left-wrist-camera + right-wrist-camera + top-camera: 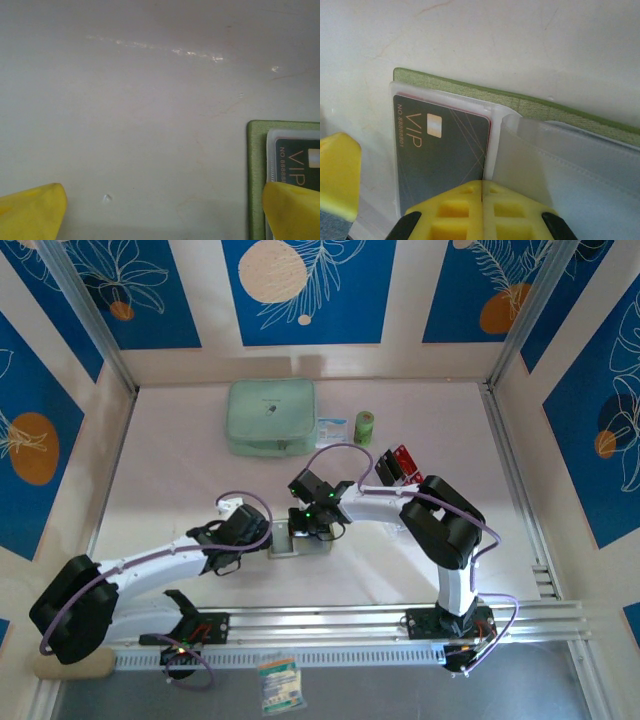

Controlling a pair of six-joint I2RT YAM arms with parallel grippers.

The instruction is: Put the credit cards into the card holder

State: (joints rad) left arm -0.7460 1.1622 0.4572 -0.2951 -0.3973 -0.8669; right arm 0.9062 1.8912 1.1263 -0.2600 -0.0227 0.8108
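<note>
Right wrist: dark gold-lettered card (445, 150)

Top view overhead; wrist views close (downward), sharing card holder (520, 106)

Card holder (570, 116) olive green. VIP card (445, 155) dark grey, gold lettering, fine line pattern. Pouch (271, 417) mint. Walls (310, 300) blue, white leaf outlines.

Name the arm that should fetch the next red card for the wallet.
Right, probably. The red cards lie on its side, close to its elbow. The left gripper sits open at the left edge of the wallet, better placed to steady it. The right gripper is shut and must open first.
</note>
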